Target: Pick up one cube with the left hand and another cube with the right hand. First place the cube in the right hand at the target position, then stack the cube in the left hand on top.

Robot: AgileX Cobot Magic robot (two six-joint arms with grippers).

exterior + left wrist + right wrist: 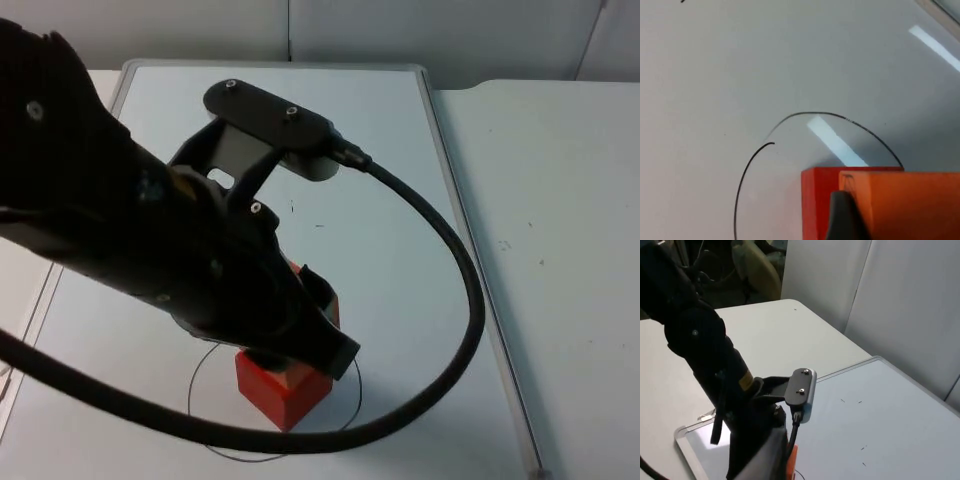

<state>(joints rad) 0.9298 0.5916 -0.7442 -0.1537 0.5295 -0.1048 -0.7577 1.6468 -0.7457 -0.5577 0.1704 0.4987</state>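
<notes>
A red cube [285,398] stands inside a black drawn circle [192,390] near the front of the whiteboard [400,200]. My left gripper [300,350] hovers right over it, shut on an orange cube [331,308] that sits on or just above the red one; contact cannot be told. In the left wrist view one black fingertip [842,217] presses against the orange cube [905,205], with the red cube [816,205] beneath it and the circle [805,114] around them. The right wrist view looks from a distance at the left arm [715,365] and a sliver of orange cube [792,455].
The whiteboard has a raised metal frame [470,250], with white table [560,250] beyond it to the right. The left arm's bulk covers the board's left half. A grey partition wall [900,300] closes the back.
</notes>
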